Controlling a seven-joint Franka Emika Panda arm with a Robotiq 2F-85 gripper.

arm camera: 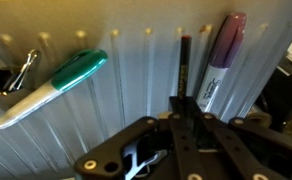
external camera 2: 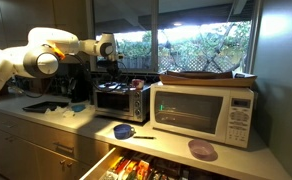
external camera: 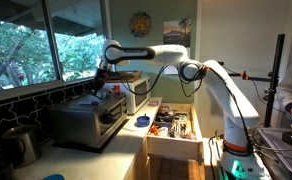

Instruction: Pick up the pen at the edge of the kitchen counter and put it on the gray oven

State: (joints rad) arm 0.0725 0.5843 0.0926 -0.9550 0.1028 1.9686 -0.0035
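In the wrist view my gripper (arm camera: pixel 186 104) is shut on a thin dark pen (arm camera: pixel 184 60) that points away across the ridged top of the gray oven (arm camera: pixel 136 70). I cannot tell whether the pen touches the top. In both exterior views the gripper (external camera: pixel 99 86) (external camera 2: pixel 108 64) is low over the gray oven (external camera: pixel 86 122) (external camera 2: pixel 121 101), which stands on the pale kitchen counter (external camera: pixel 136 132) (external camera 2: pixel 46 113). The pen is too small to see in those views.
On the oven top lie a green-capped white marker (arm camera: pixel 51 85), a purple-capped marker (arm camera: pixel 218 60) and a binder clip (arm camera: pixel 8 70). A white microwave (external camera 2: pixel 201 112) stands beside the oven. A drawer full of items (external camera: pixel 172 124) is open below the counter. A blue dish (external camera 2: pixel 122 131) sits on the counter.
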